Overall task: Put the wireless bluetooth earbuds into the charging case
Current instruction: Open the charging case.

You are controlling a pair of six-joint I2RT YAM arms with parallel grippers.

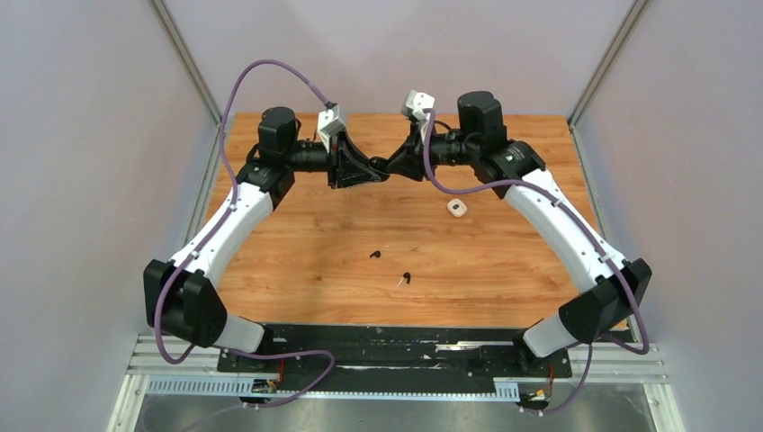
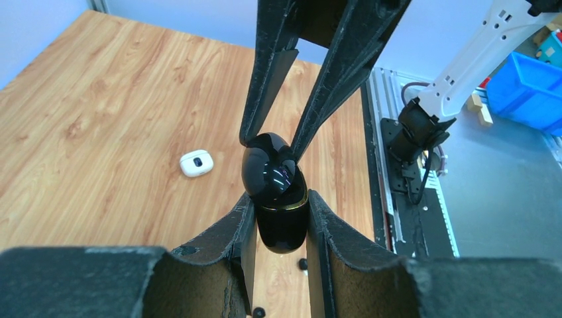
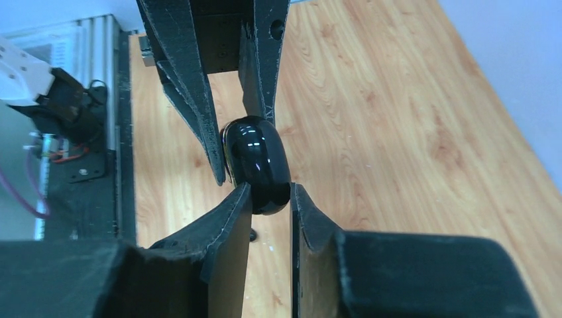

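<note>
My left gripper holds a glossy black charging case (image 2: 275,192) in the air over the far part of the table. My left gripper (image 2: 281,207) is shut on its lower half, below a thin gold seam. From the opposite side my right gripper (image 3: 270,196) is not yet shut on the rounded end of the case (image 3: 258,165). In the top view the left gripper (image 1: 371,171) and the right gripper (image 1: 402,166) meet tip to tip, and the case is nearly hidden between them. Two black earbuds (image 1: 375,255) (image 1: 407,277) lie on the wood near the middle.
A small white charging case (image 1: 457,208) lies on the wooden table (image 1: 297,270), to the right of the grippers and under the right arm. The arm bases and a black rail (image 1: 396,346) run along the near edge. Grey walls close the sides.
</note>
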